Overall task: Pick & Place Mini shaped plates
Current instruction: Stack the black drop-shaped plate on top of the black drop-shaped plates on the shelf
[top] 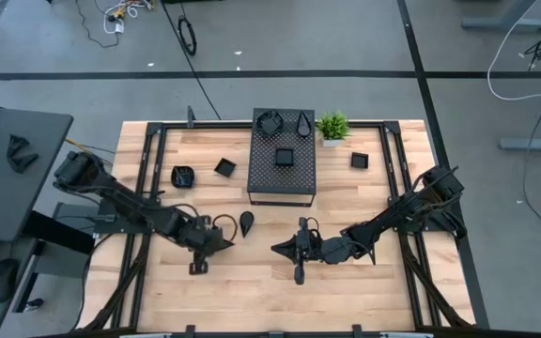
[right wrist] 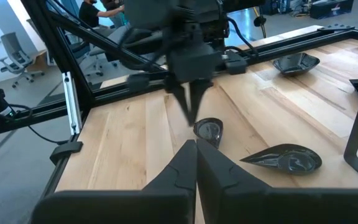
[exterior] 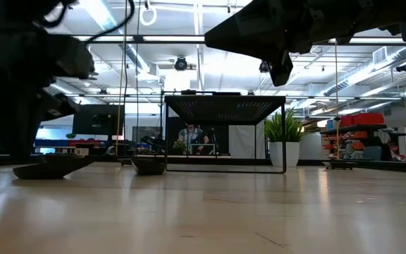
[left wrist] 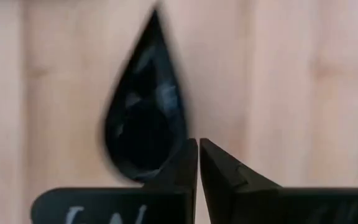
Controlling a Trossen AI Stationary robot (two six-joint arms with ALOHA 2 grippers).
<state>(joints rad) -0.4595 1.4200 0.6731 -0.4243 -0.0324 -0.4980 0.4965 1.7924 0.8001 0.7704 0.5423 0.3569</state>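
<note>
Closed fingers (left wrist: 185, 171) of the left gripper (top: 224, 240) sit at the rounded end of the teardrop plate (left wrist: 143, 112), which lies flat on the table (top: 252, 282) in front of the box (top: 282, 160). Nothing looks held. For a sound pick, I judge the fingers should reopen and straddle the rim. Its long axis runs away from the gripper, tip pointing outward. The right gripper (top: 285, 248) waits nearby, pinched shut and empty.

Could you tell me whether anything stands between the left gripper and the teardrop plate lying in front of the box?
Nothing visible does. The left gripper, shut, sits right beside the teardrop plate; in its wrist view the plate lies directly past the fingertips on bare wood. The right gripper is off to the side.
</note>
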